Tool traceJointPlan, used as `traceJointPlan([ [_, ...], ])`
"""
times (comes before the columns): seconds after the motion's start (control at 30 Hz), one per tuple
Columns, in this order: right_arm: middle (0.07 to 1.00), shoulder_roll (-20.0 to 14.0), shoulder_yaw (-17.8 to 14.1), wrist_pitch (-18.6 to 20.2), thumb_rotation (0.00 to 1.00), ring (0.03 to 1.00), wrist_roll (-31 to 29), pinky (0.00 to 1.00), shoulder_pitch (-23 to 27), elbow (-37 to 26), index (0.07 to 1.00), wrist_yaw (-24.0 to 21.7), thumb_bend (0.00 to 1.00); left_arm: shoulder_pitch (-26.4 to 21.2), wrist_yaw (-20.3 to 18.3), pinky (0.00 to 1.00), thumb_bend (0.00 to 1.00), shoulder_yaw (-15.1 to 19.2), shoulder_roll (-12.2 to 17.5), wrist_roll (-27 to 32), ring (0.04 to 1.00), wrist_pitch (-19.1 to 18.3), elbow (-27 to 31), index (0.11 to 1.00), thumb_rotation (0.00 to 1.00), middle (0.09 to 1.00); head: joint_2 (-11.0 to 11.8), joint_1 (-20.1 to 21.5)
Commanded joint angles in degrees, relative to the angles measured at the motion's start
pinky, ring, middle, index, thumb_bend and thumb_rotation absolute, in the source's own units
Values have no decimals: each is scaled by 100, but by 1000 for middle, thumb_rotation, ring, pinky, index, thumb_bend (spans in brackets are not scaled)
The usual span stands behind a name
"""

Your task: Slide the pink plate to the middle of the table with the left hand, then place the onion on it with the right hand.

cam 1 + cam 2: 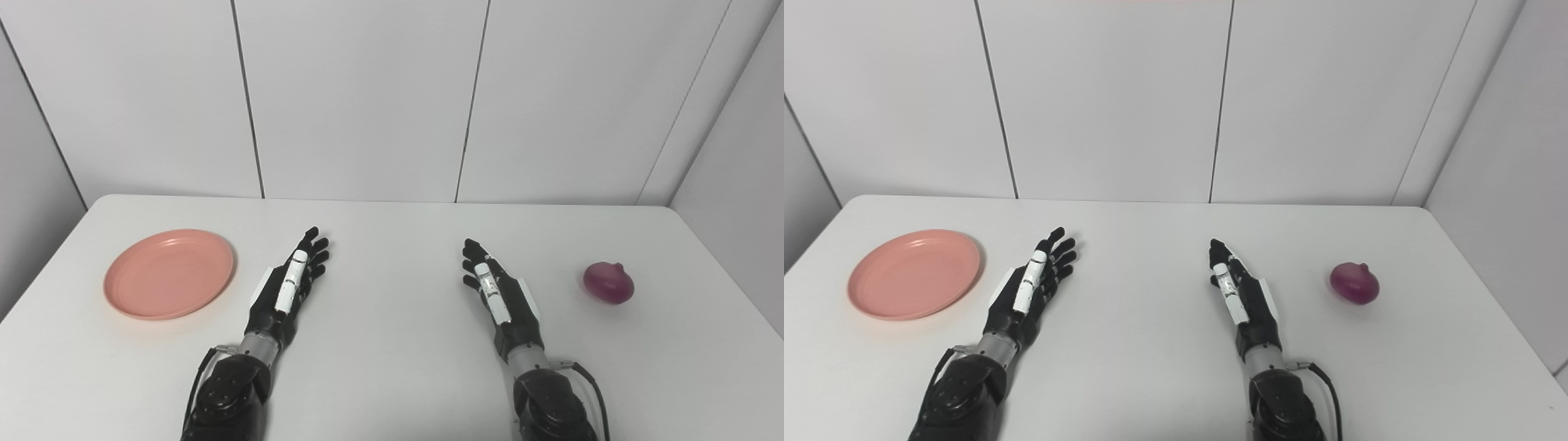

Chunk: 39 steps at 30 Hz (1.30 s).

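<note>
A pink plate [168,273] lies flat at the left side of the white table [392,380], with nothing on it. A purple-red onion [607,282] rests on the table at the right. My left hand [291,285] lies open on its edge, fingers stretched forward, a short gap to the right of the plate. My right hand [499,291] is open in the same pose, left of the onion and well apart from it. Neither hand holds anything.
White wall panels [367,98] stand behind the table's rear edge. A side wall [735,159] closes in at the right, close to the onion's side of the table. Bare tabletop lies between the two hands.
</note>
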<state>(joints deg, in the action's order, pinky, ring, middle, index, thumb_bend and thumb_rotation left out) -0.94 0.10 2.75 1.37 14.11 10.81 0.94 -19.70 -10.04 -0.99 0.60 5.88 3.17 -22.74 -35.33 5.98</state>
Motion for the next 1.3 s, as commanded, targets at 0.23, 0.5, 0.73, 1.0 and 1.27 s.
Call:
traceJointPlan([
  [0.23,895,-2,-23,-93,865,900,-7,889,180,-135,891,11,512,10,-41,955,561,22,39,41,944,130,-74,950,1000,944,7,0],
  [0.5,893,-3,-19,-62,868,899,20,891,179,-161,890,30,511,1,-29,954,556,36,27,53,942,131,-87,946,1000,940,13,2],
  [0.73,889,21,-38,-63,858,893,39,881,181,-150,885,85,510,-7,-57,953,546,30,32,60,945,176,-125,949,1000,945,65,-57],
  [1.0,897,-258,-83,-442,889,893,-86,885,113,134,899,-131,491,-3,150,948,553,-139,-123,-225,934,326,-292,943,1000,938,517,-1485],
  [1.27,972,-651,-275,-1221,947,964,-890,994,211,926,984,-982,429,11,528,961,574,-327,-469,-605,952,304,-340,944,1000,959,961,-2408],
])
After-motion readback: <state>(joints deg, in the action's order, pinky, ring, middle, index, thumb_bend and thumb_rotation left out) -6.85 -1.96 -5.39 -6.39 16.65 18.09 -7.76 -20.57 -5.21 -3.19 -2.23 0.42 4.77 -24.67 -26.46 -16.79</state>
